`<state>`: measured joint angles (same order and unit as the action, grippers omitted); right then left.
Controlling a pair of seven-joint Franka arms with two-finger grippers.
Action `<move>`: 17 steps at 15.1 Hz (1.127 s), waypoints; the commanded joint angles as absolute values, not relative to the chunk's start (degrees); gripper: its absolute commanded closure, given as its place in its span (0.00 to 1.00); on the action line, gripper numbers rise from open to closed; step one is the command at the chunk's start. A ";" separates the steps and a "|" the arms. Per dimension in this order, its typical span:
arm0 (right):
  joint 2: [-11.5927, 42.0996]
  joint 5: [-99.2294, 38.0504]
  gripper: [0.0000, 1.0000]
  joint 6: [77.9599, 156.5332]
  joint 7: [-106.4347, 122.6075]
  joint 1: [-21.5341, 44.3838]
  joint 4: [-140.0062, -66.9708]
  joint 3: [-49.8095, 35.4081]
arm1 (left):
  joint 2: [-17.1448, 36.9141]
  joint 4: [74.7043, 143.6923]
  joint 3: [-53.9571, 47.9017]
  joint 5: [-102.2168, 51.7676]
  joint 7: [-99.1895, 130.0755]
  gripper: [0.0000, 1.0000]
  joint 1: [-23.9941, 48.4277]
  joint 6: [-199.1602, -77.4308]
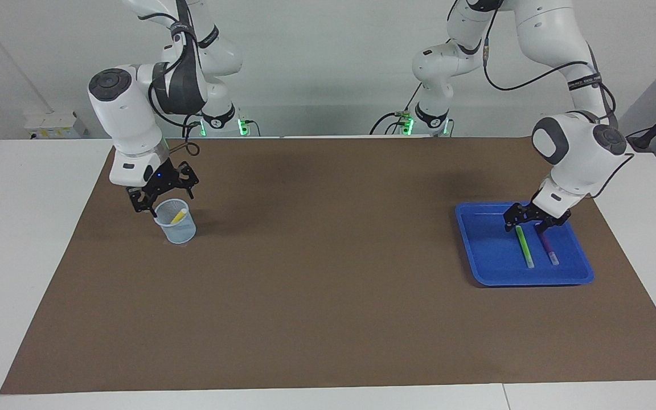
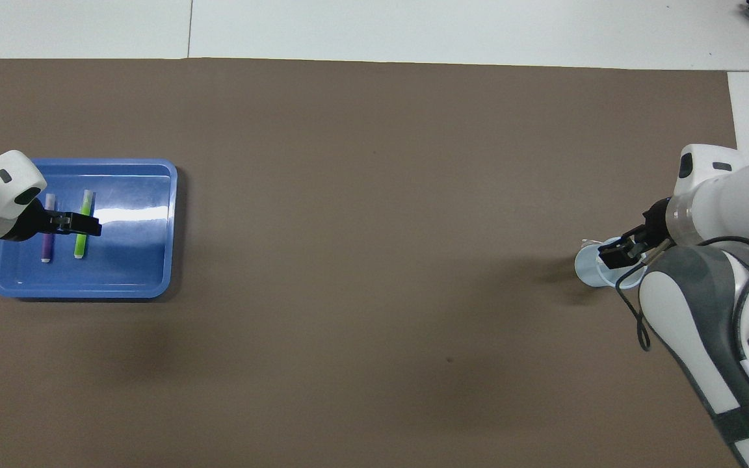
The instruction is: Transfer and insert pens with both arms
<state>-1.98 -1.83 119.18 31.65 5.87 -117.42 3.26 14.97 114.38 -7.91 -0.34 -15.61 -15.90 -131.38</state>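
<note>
The yellow pen (image 1: 179,216) leans inside the clear cup (image 1: 177,229) at the right arm's end of the table. My right gripper (image 1: 163,195) hangs open just above the cup's rim, holding nothing. In the overhead view the right gripper (image 2: 616,253) covers the cup (image 2: 584,270) and hides the pen. The green pen (image 1: 524,247) and purple pen (image 1: 548,248) lie side by side in the blue tray (image 1: 487,250). My left gripper (image 1: 528,223) is open and low in the tray, over the pens' ends nearer the robots. From above, the left gripper (image 2: 72,223) crosses the green pen (image 2: 80,247) and purple pen (image 2: 46,248).
A brown mat (image 1: 328,296) covers most of the white table. My two white arms with green-lit bases (image 1: 220,122) (image 1: 430,122) stand at the robots' edge of the mat. The tray (image 2: 137,260) sits at the left arm's end.
</note>
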 commanded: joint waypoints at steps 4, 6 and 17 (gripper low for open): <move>-2.81 -6.32 0.00 119.53 18.91 10.10 -117.16 2.90 | 19.42 112.15 -8.35 1.14 -16.08 0.09 -16.70 -136.48; -2.81 -9.12 0.00 119.53 16.10 11.51 -117.07 2.99 | 20.65 112.15 -8.35 1.14 -16.00 0.11 -16.70 -137.63; -2.72 -21.35 0.00 119.62 0.72 15.81 -115.14 2.99 | 21.88 112.06 -8.35 1.05 -15.91 1.00 -16.52 -138.60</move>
<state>-2.02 -19.20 119.25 3.85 14.88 -115.28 2.96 21.08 112.19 -7.94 -0.02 -15.75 -16.19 -138.92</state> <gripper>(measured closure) 0.000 0.683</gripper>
